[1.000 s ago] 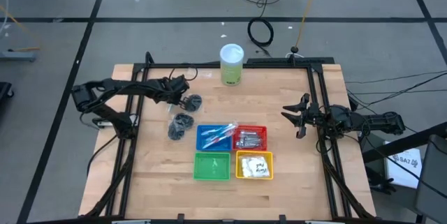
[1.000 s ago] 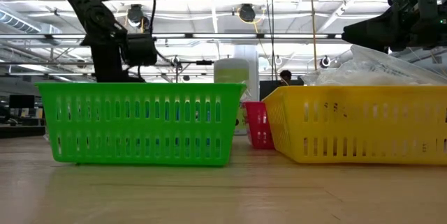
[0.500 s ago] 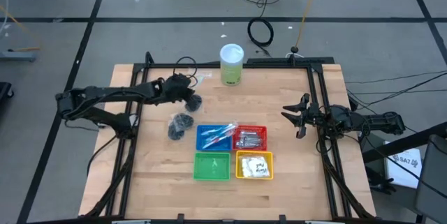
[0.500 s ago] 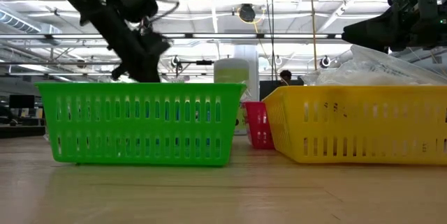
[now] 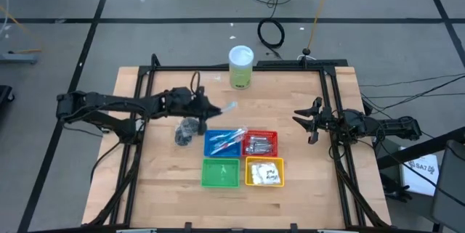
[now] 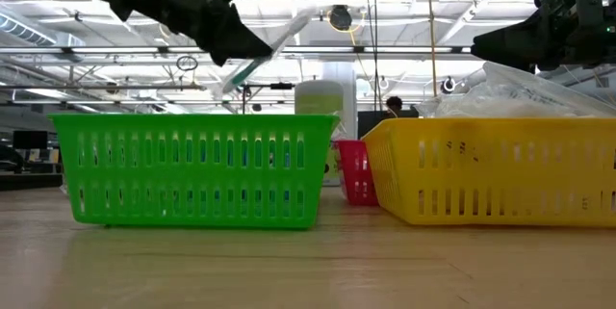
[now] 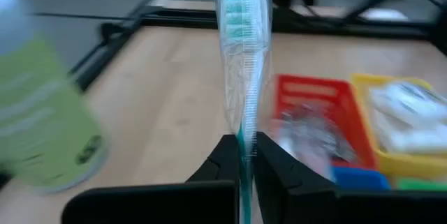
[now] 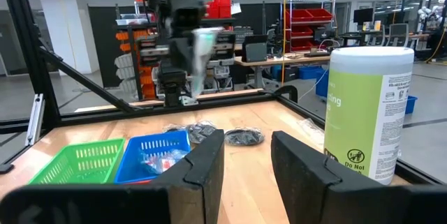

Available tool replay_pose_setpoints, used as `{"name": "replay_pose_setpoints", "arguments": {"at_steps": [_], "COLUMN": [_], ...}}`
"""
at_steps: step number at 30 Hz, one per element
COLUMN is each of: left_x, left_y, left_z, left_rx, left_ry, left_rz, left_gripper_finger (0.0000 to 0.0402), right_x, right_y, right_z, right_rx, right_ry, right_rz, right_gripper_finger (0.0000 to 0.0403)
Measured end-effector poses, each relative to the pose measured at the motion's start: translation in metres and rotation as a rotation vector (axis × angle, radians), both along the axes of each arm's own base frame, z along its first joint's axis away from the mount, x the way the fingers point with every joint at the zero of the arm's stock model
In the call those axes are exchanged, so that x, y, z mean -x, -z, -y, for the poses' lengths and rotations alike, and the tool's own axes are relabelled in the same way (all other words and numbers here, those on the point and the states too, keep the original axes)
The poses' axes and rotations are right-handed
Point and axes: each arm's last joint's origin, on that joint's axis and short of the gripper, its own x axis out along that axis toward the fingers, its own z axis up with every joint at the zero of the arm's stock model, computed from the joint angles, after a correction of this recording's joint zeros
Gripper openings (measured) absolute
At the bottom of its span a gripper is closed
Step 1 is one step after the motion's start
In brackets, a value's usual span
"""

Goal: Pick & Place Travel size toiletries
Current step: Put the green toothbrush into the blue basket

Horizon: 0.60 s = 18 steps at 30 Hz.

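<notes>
Since before, left gripper (image 5: 205,107) swung toward blue basket (image 5: 224,143), clamped on wrapped toothbrush (image 7: 242,56)'s handle end; light, crinkly, slippery.

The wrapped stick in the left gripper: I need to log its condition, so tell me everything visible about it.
The wrapped stick is a pale blue-white toothbrush sealed in a clear crinkly sleeve, bristles showing near the far end. The left gripper pinches its lower end between shut fingers. It is lifted in the air, clear of the table, beyond the blue basket.

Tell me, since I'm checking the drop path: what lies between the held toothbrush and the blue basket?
In the high view, only bare table separates the wrapped toothbrush in the left gripper from the blue basket.
</notes>
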Motion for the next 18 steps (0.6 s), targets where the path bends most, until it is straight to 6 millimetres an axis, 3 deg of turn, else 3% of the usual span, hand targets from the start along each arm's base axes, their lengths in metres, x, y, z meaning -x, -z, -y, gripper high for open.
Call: {"name": "replay_pose_setpoints", "arguments": {"at_steps": [9, 14, 18], "left_x": [-0.012, -0.027, -0.036], "left_y": [0.008, 0.030, 0.049], "left_z": [0.029, 0.043, 0.049], "left_rx": [-0.008, -0.017, 0.005], "left_ry": [0.136, 0.197, 0.211], "left_rz": [0.004, -0.043, -0.093], "left_gripper_finger": [0.0021, 0.0007, 0.0026], "right_x": [0.000, 0.000, 0.000], "right_y": [0.000, 0.000, 0.000], "right_z": [0.000, 0.000, 0.000], "right_rx": [0.000, 0.000, 0.000], "right_ry": [0.000, 0.000, 0.000], "right_rz": [0.000, 0.002, 0.002], "right_gripper_finger": [0.0110, 0.0110, 0.0110]}}
